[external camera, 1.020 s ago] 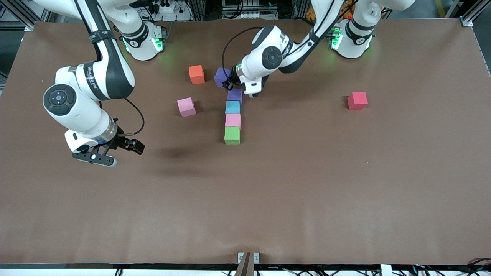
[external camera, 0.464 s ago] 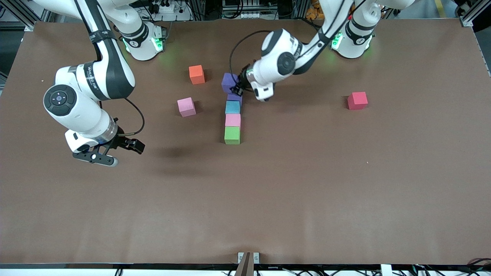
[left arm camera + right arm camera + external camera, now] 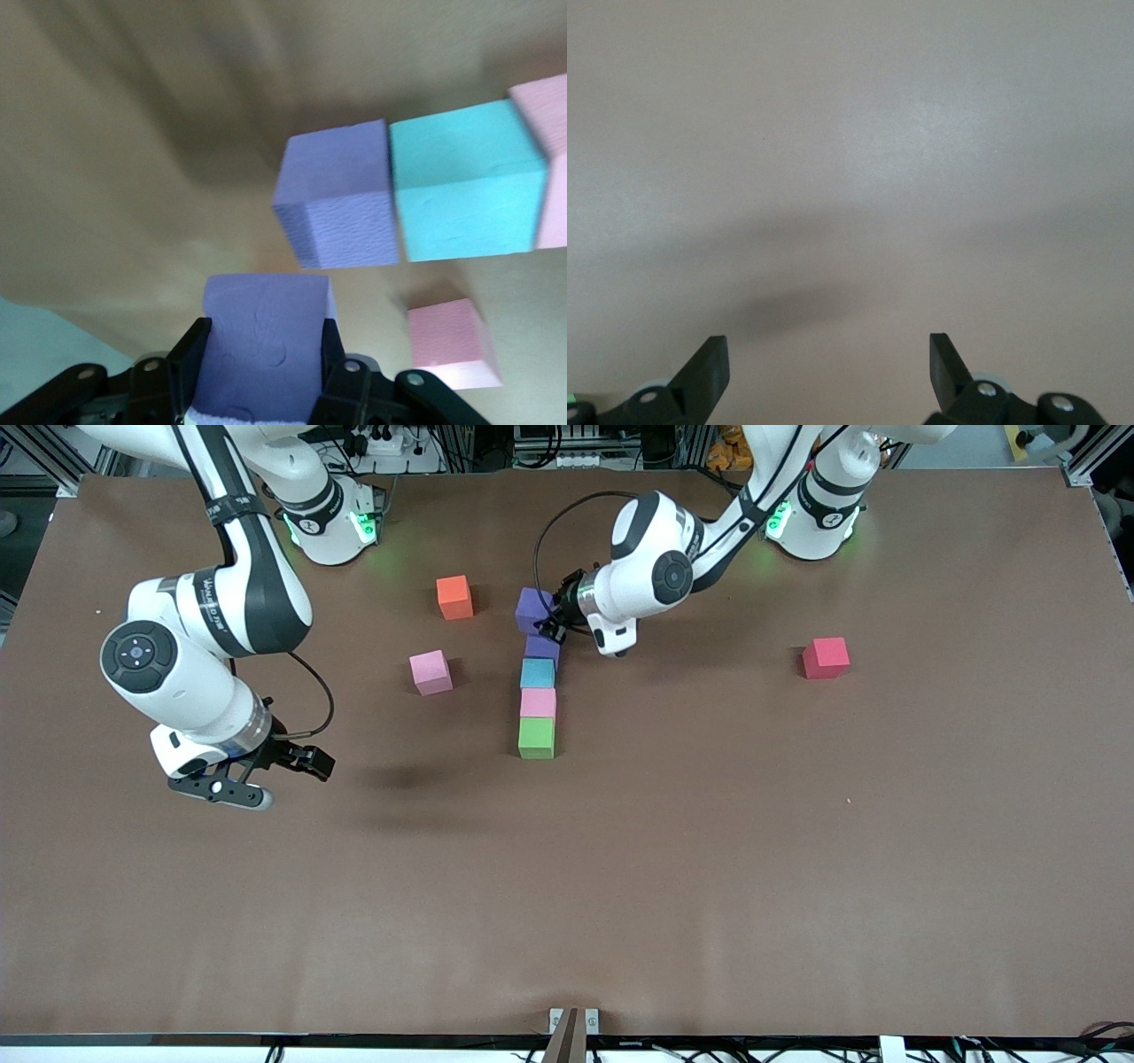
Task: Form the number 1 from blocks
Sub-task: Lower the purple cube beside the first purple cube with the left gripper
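Note:
A column of blocks runs toward the front camera: purple, blue, pink, green. My left gripper is shut on a second purple block, which hangs well above the table at the column's purple end. In the left wrist view the held purple block sits between the black fingers, with the column's purple, blue and pink blocks past it. My right gripper waits open over bare table, with nothing in it.
An orange block and a loose pink block lie toward the right arm's end from the column. That pink block also shows in the left wrist view. A red block sits alone toward the left arm's end.
My left gripper has carried the purple block a short way toward the left arm's end, closer to the column's purple end. The right arm has not moved.

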You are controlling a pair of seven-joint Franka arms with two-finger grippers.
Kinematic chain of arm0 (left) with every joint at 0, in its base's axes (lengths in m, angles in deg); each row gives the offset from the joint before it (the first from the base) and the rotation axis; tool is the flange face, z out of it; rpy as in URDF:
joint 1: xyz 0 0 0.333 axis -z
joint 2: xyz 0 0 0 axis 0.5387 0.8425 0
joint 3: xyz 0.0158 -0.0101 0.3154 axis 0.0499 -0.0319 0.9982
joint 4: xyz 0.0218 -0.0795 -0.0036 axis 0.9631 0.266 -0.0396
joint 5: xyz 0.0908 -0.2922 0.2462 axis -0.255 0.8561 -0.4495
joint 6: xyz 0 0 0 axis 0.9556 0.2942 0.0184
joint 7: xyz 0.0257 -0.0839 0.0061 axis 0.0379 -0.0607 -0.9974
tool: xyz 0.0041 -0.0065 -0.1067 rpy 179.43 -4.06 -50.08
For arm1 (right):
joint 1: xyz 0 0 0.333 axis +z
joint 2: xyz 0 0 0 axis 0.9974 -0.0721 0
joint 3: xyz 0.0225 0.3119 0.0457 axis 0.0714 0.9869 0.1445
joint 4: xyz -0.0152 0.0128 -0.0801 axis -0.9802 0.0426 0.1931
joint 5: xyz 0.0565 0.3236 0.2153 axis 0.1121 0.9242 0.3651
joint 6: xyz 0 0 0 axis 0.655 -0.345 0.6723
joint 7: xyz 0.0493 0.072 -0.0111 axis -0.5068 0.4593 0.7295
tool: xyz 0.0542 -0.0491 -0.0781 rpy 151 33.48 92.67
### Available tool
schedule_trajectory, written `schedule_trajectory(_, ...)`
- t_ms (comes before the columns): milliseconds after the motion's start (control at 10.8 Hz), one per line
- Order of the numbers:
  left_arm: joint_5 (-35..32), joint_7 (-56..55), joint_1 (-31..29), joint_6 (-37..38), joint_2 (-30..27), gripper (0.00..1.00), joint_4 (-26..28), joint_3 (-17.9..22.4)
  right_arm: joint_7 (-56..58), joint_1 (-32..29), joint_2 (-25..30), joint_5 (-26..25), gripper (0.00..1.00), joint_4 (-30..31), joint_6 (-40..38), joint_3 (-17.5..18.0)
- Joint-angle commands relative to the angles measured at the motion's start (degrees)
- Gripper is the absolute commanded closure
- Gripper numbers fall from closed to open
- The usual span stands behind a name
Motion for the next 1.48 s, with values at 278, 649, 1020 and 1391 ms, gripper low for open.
schedule_trajectory(278,11.33,8.43,-0.63,-4.51,-5.77,1.00,6.61,-2.66,-0.87,-0.56,0.68,-0.06,0.00,0.28,-0.08,0.55)
schedule_trajectory(649,19.42,16.88,0.16,-7.40,-5.15,1.00,8.19,-3.10,-0.87,-0.65,0.59,-0.06,0.00,0.37,-0.25,0.55)
schedule_trajectory(1020,23.02,19.95,0.60,-9.51,-3.31,1.00,8.46,-3.10,-0.87,-0.65,0.59,-0.06,0.00,0.28,-0.08,0.55)
schedule_trajectory(1391,28.75,25.76,3.59,-13.83,-0.32,1.00,7.93,-3.10,-0.87,-0.65,0.33,-0.06,0.00,0.19,0.27,0.55)
